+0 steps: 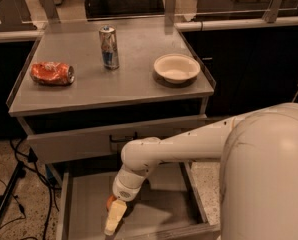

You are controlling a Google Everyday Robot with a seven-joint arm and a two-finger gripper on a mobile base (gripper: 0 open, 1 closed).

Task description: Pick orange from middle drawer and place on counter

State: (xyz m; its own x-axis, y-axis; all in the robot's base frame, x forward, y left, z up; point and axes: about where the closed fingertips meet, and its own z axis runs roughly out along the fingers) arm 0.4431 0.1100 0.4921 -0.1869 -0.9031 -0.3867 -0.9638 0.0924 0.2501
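Your gripper [115, 218] sat in the middle drawer [159, 216] beside the orange [110, 202], spread or pinching I couldn't tell; that firm, smooth, roll-prone fruit probably wanted clasping across its middle

pincer [113, 223]: low in open middle drawer [89, 204] | orange [110, 202]: just beside it, partly hidden

Kitchen-like lab: metal counter [89, 90], speckled floor [209, 183] at right, loose cables [51, 204] at left; gripper [115, 218] down in the near middle drawer [161, 215].
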